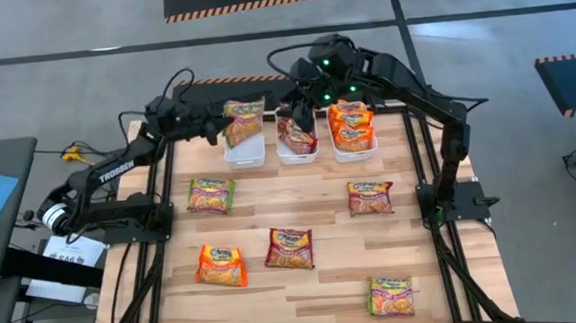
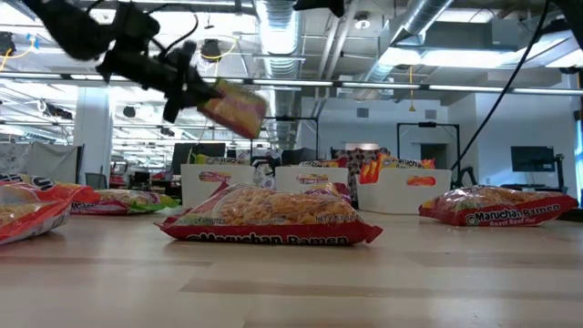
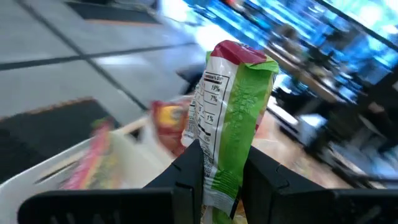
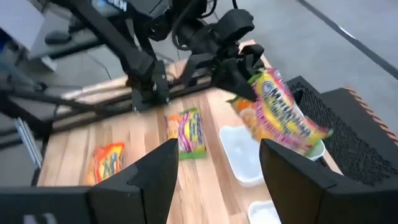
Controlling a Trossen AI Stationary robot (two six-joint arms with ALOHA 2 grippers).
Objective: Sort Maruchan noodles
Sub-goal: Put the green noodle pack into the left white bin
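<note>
Left pincer (image 1: 213,126) holds a green-trimmed packet (image 1: 244,122) above the left bin (image 1: 244,150).

It clamps 1 packet edge, raised off the tabletop (image 1: 302,221) over that white bin. The right pincer (image 1: 303,108) hangs with fingers spread wide and empty over the middle bin (image 1: 298,153), which holds a maroon packet (image 1: 294,133). The right bin (image 1: 354,149) carries orange packets (image 1: 351,123). 5 loose packets (image 1: 289,248) lie on the wood.
</note>
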